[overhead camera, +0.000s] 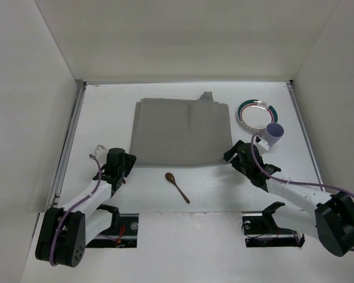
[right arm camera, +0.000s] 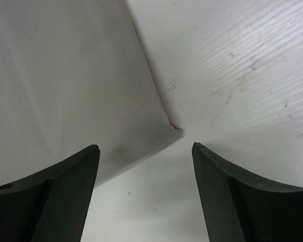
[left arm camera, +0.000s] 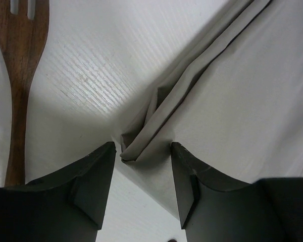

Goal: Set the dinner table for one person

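Note:
A grey cloth placemat (overhead camera: 180, 132) lies on the white dinner table (overhead camera: 224, 188), its far right corner folded up. My left gripper (overhead camera: 125, 166) is open at the mat's near left corner; in the left wrist view (left arm camera: 143, 146) the crumpled, folded corner (left arm camera: 141, 143) sits between the fingers. My right gripper (overhead camera: 233, 154) is open at the near right corner; in the right wrist view (right arm camera: 145, 146) the flat corner (right arm camera: 174, 128) lies just ahead of the fingers. A wooden spoon (overhead camera: 177, 187) lies in front of the mat. A wooden fork (left arm camera: 17, 75) lies beneath my left gripper.
A white plate with a green rim (overhead camera: 256, 113) sits at the back right, and a lilac cup (overhead camera: 274, 134) stands just in front of it, close to my right arm. White walls enclose the table on three sides.

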You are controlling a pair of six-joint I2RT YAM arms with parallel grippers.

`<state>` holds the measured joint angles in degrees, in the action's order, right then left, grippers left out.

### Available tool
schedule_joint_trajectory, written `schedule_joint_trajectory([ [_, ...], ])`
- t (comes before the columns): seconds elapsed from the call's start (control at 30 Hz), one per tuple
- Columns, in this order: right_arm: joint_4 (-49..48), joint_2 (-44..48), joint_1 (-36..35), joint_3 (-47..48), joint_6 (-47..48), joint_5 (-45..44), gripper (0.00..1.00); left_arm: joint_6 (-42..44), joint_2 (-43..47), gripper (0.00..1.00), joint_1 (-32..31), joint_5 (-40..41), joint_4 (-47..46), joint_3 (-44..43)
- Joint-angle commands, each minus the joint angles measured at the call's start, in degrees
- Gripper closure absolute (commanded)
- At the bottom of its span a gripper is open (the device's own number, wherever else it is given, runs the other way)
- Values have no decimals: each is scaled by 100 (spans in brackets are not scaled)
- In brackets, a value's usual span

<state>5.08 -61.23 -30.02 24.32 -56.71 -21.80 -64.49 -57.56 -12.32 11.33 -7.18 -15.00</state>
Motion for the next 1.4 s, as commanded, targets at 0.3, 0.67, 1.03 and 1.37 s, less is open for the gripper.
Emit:
schedule_joint_trajectory([
  [0.3,-1123,-459,150,-445,-1597,-34,21,-222,-299,67,261,44,-643,428],
  [0.67,-1651,-1057,247,-455,-2301,-105,29,33,-661,93,269,-263,-1638,613],
  [1.03,-2222,-2148,28,-462,-2924,89,38,191,-282,95,454,-219,-1576,630],
  [1.37,-798,-1671,-1001,-296,-3417,-712,27,288,236,96,823,-246,-1339,832],
])
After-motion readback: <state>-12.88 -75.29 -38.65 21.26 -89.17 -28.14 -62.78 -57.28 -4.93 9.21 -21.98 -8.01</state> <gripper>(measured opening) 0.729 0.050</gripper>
